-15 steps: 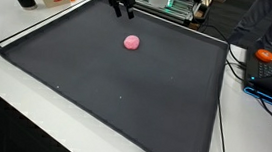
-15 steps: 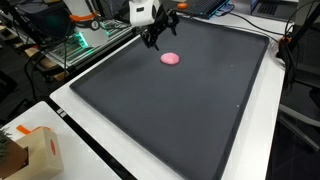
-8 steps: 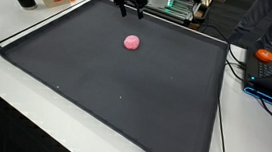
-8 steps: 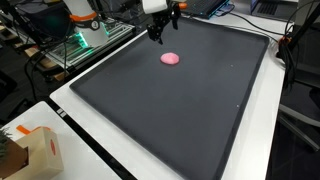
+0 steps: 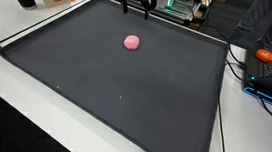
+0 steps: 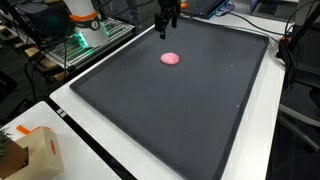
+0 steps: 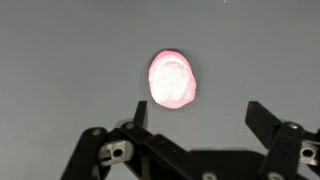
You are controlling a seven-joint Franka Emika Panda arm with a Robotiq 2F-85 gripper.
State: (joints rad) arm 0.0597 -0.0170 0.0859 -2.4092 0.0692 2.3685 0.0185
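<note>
Seen through the wrist view, the end effector stands wide, its two dark angular fingers well apart with nothing between them. The pink lump shows there as a soft-edged oval, bright at its middle, lying on the smooth grey surface just beyond the tips and nearer one finger than the other. In both exterior views the spread is hard to read, and the pink lump is only a small rounded blob on the matte black surface, lying below the hanging end effector and clear of it.
</note>
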